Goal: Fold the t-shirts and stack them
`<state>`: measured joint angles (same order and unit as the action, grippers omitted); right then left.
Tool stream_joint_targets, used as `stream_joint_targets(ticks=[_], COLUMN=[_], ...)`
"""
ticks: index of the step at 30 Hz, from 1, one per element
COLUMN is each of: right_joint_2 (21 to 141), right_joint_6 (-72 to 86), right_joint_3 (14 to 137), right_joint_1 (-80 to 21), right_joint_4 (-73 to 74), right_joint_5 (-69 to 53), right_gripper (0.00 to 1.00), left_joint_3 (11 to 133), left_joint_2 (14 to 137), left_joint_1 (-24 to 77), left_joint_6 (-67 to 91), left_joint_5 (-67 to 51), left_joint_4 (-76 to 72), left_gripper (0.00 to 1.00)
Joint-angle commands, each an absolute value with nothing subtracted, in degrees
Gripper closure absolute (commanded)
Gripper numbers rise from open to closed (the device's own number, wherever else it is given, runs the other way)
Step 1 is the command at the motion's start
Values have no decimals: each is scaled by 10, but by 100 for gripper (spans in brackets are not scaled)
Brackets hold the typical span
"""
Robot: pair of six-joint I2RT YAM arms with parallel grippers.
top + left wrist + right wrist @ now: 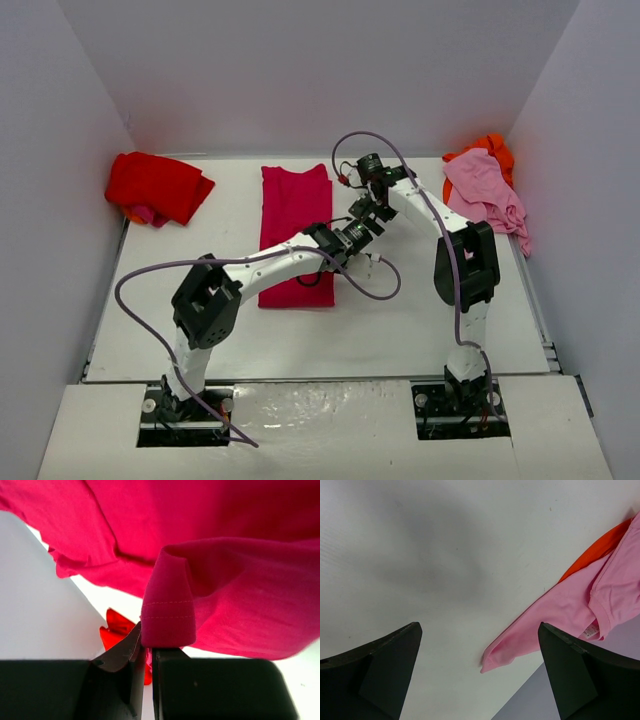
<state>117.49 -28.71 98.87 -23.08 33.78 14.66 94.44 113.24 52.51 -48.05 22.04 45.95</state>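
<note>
Crimson t-shirt hem pinched in left jaws, unclear from above

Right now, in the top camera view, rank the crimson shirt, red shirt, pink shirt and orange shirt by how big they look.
1. crimson-magenta t-shirt, a long flat strip.
2. bright red t-shirt and pale pink t-shirt: both bunched, about alike.
3. orange t-shirt, mostly covered by the pink one.

The white surface carries several shirts. A crimson shirt lies as a long strip near its middle. A red shirt sits bunched in the far-left corner. A pink shirt overlaps an orange shirt in the far-right corner.
</note>
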Motion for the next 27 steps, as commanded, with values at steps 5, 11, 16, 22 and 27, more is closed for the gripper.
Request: stream_joint_targets(ticks=[5, 11, 16, 22, 27], right_joint_2=[1163, 1159, 1146, 1143, 1141], right_joint_6=[-289, -287, -286, -286, -287], right_joint_3=[993, 993, 989, 987, 985], right_joint_1=[-216, -212, -210, -207, -199], right_joint_4=[332, 331, 329, 327, 325], right_joint_5=[143, 143, 146, 155, 158], right_gripper=[0, 0, 0, 0, 0], left_joint_3=[1001, 1028, 1009, 973, 848], left_joint_2=[1172, 1190, 1134, 1066, 976], left_joint_1=[450, 419, 420, 441, 508], left_joint_6=[-506, -500, -491, -444, -391], left_joint_5=[216, 259, 252, 252, 239], left_joint_4=[319, 243, 212, 282, 357], left_gripper=[3, 3, 3, 49, 31])
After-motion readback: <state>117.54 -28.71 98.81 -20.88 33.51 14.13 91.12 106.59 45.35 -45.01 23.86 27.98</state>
